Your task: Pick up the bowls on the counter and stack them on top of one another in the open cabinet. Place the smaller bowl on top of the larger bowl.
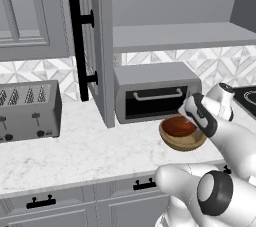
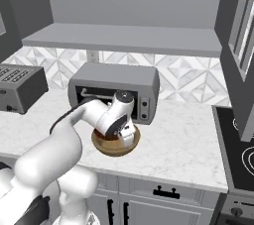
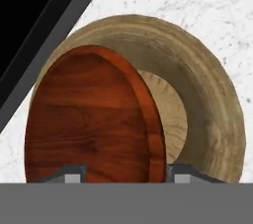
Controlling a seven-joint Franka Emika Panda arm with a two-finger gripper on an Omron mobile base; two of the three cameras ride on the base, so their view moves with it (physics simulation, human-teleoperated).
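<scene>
Two bowls sit nested on the counter near its front edge: smaller bowl inside larger bowl; gripper jaws spread astride the small rim.

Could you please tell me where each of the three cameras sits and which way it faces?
Left base view: behind-left, facing the open grey cabinet; white arm lower right.
Right base view: behind-right, facing the grey toaster oven; arm lower left.
Hand view: on the hand, looking down at the small reddish-brown bowl; tool tips at the bottom.
All share the wide tan wooden bowl on the white marble counter.
</scene>
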